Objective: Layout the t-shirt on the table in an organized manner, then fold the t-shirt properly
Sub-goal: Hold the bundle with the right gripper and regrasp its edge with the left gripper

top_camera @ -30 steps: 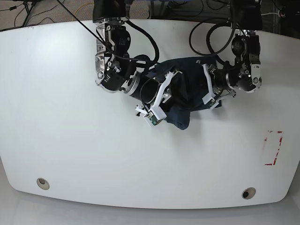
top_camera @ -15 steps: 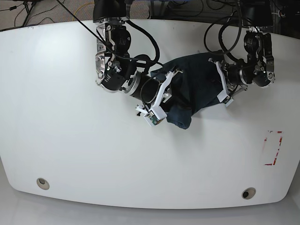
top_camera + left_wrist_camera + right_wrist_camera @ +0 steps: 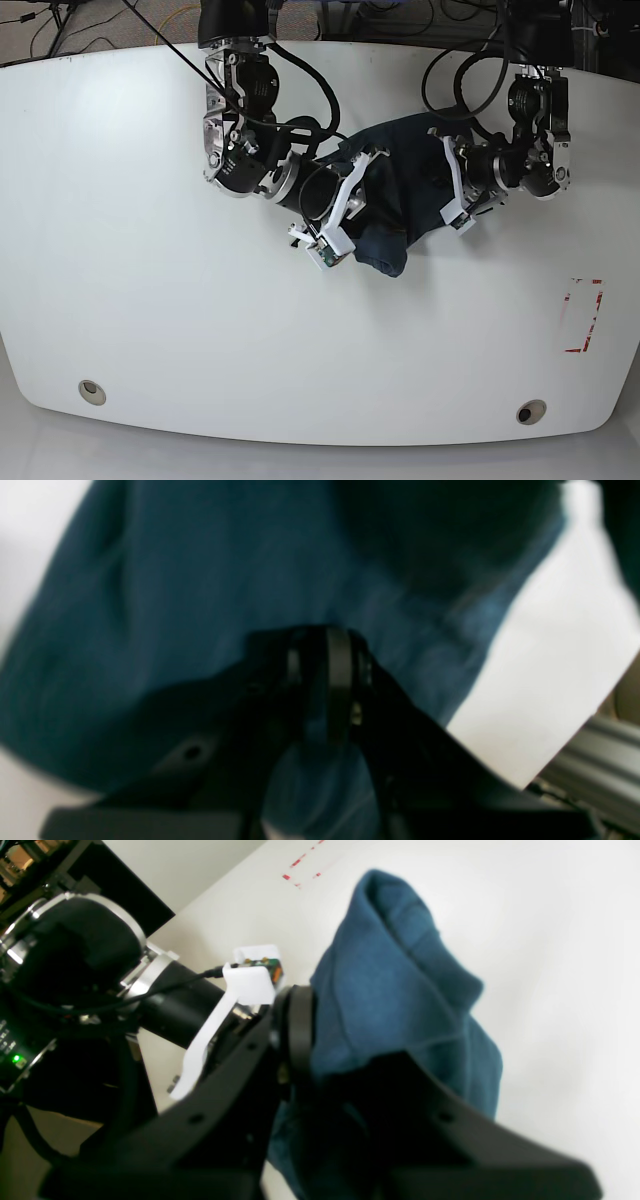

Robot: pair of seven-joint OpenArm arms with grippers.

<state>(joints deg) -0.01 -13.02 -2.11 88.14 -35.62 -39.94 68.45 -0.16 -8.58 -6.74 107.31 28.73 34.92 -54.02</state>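
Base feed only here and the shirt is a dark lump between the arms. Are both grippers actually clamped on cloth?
Observer: Yes for the left gripper. Its wrist view shows the jaws closed, with the t-shirt pinched between them.
Operator: And the right?
Observer: The right gripper is also shut on the t-shirt; a bunched fold rises past its fingers.
Operator: Is that fold lying on the table?
Observer: The right wrist view shows bare white table beyond the fold, but I cannot tell whether the fold touches it.
Operator: Any landmark near it?
Observer: The red-outlined mark shows at the far end of that view, well apart from the cloth.
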